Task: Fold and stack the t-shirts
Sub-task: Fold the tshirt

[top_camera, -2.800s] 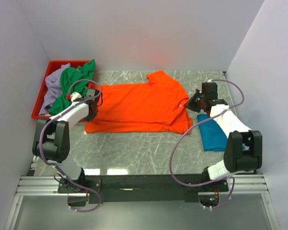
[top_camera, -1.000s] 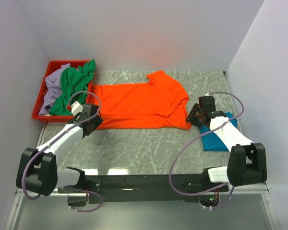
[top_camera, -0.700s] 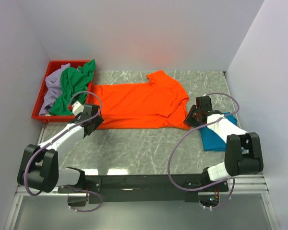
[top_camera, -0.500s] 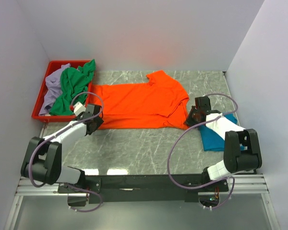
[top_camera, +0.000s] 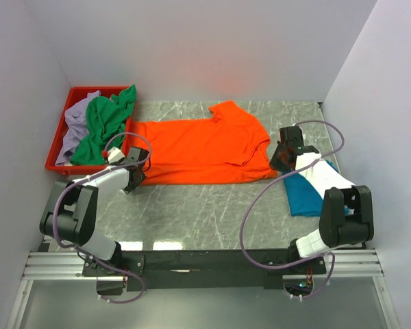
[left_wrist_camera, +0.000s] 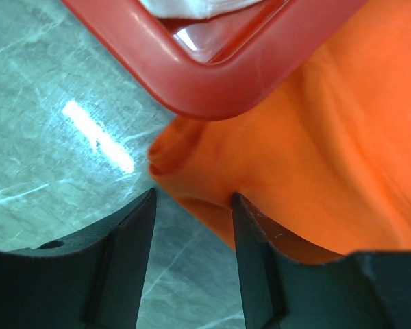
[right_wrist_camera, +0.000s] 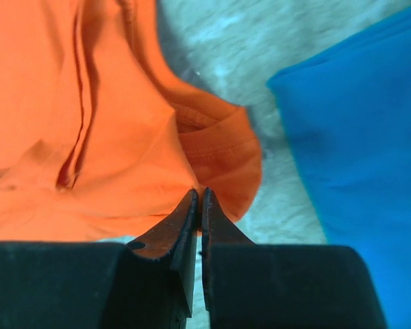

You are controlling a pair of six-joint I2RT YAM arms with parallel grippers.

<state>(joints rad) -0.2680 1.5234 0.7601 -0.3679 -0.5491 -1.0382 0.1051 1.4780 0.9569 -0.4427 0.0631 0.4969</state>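
Marble table (top_camera: 212,205), left gripper (left_wrist_camera: 193,199) low, fingers apart around orange t-shirt (top_camera: 198,147) hem, right gripper (right_wrist_camera: 197,193) pinched together.

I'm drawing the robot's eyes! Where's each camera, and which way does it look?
Top external: high behind both arms, which show, looking down on the table.
Left wrist: past open left gripper, at orange t-shirt corner and red tray.
Right wrist: past shut right gripper, at orange t-shirt edge and teal t-shirt.
All three share the orange t-shirt.

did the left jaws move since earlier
Yes, the left jaws went toward the table's near edge, from beside the red tray to past its near corner.
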